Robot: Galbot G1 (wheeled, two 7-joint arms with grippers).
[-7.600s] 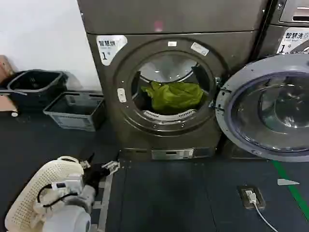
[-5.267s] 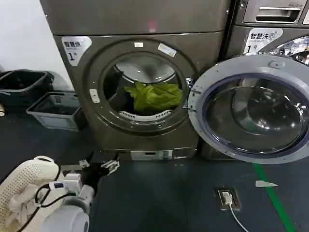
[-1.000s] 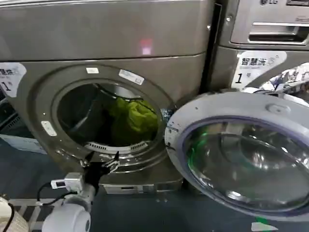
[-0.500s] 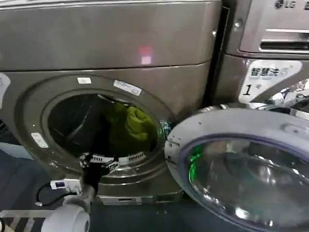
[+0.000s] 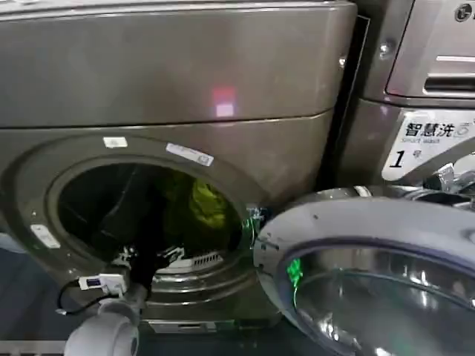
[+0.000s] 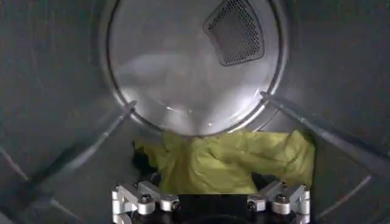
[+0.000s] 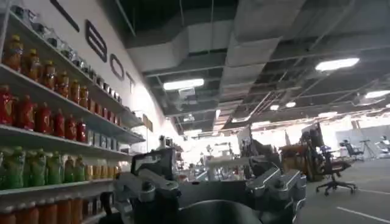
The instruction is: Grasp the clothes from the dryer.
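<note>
From the head cam, the left gripper (image 5: 148, 256) sits at the lower lip of the dryer (image 5: 185, 81) mouth, with the clothes (image 5: 204, 208) bunched deeper in the drum. Left wrist cam: jaws spread wide, nothing in them, clothes (image 6: 225, 161) just ahead, so I'd say we're mid-reach. Next up: push in and pinch the bundle. Right gripper (image 7: 210, 185) is parked, open, facing shelves of bottles (image 7: 36, 115).

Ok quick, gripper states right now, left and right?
Left gripper: open, empty, at the dryer mouth, short of the yellow-green clothes.
Right gripper: open, empty, parked away from the dryer, pointing into the room.
</note>
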